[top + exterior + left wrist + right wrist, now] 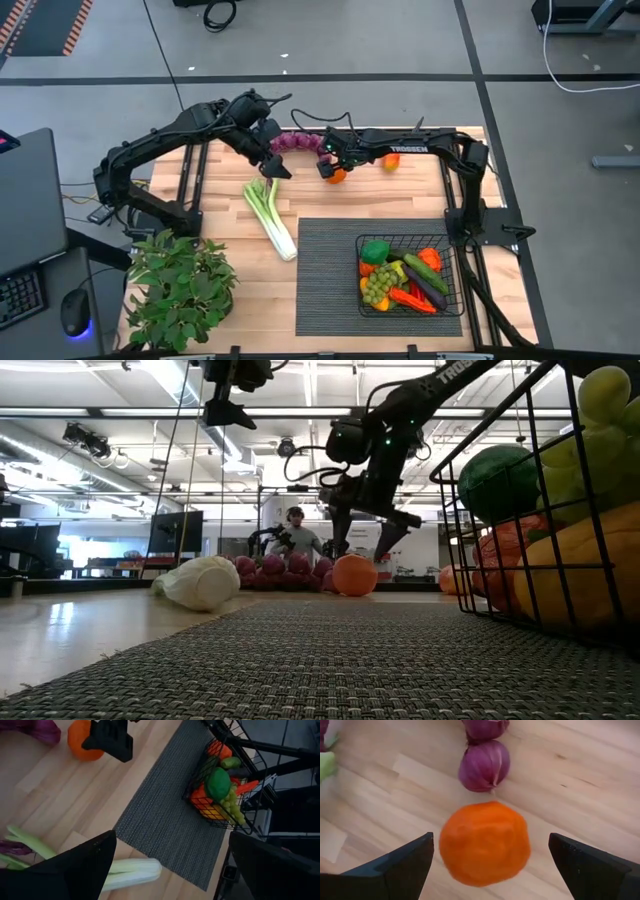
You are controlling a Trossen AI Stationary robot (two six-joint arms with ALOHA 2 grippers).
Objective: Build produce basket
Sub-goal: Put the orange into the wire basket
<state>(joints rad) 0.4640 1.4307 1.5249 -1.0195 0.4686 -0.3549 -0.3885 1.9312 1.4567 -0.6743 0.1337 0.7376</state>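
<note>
- The right tool (333, 168) hangs just above the round orange toy fruit (485, 842) at the far side of the pale wooden worktop (220, 215), its two dark fingers spread wide on either side and gripping nothing. From where I stand the ball looks smooth and free to roll; if one finger touches first, I reckon it skids off toward the string of purple bulb-shaped toys (484, 765) just behind it.
- Those purple pieces sit so near the orange that a low or off-centre close could pinch one of them too, or shove the whole cluster.
- The left tool (270, 160) hovers close by over the leafy top of the long pale green toy leek (270, 215), also spread wide and empty. The two arms are near each other there, so a sideways swing by either could knock them together, or the left could nudge the leek.
- The small black wire-mesh basket (448, 245) sits on the dark ribbed mat (325, 275) at the near right, well apart from the orange, and is already heaped with a green apple, pale grapes, carrot and more. I would worry that a piece dropped on top rolls off the pile and out, or catches the wire rim.
- A second small orange-yellow fruit (390, 161) lies beside the right arm and could be brushed.
</note>
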